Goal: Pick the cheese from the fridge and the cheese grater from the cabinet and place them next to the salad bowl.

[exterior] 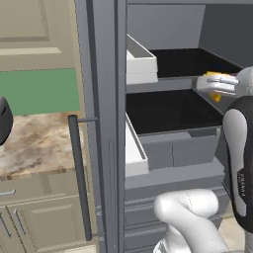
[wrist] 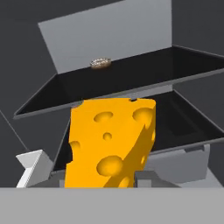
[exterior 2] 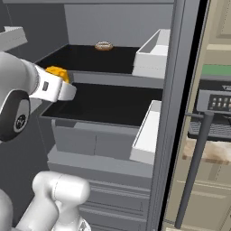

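Left: marble table (exterior: 34,143) beside the open fridge (exterior: 106,123), bar handle (exterior: 79,178) near. Centre: black shelves (exterior: 168,116), white door bins (exterior: 141,64); a small brown item (exterior 2: 103,45) far back on the upper shelf. Right: pincer (exterior: 213,84) pinching the cheese (exterior: 217,79), held just in front of the shelves, clear of them. Step in hand, by my reading: carrying the cheese out. Next calls for backing clear of the door, then travel to the bowl.
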Controlling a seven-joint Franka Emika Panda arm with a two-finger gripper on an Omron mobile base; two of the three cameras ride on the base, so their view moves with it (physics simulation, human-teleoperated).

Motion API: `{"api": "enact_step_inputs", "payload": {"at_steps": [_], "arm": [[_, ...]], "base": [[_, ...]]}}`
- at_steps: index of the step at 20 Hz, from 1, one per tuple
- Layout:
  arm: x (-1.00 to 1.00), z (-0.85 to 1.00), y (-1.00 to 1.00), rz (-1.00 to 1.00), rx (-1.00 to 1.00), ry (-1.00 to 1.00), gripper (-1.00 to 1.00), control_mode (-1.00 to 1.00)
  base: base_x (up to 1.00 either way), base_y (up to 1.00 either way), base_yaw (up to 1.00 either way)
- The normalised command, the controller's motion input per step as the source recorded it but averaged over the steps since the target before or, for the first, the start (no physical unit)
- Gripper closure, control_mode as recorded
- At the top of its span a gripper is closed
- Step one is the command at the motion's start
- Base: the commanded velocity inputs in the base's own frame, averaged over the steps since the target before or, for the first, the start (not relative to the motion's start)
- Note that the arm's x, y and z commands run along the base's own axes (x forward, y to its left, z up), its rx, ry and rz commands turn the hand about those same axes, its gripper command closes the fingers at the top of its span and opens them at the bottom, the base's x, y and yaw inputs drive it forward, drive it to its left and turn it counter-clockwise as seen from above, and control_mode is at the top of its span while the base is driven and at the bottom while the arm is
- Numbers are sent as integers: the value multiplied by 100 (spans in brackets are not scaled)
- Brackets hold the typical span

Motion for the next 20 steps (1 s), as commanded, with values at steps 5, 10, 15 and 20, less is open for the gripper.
{"api": "enact_step_inputs", "payload": {"at_steps": [5, 10, 15, 20], "arm": [[-54, -13, 15, 2, -11, 0, 100, -100], [-32, -20, 28, 0, -23, 3, 100, -100], [-11, -3, 0, 0, -3, 16, 100, 100], [0, 0, 0, 0, 0, 0, 100, 100]], "base": [[0, 0, 0], [0, 0, 0], [-20, 0, 0], [-100, 0, 0]]}}
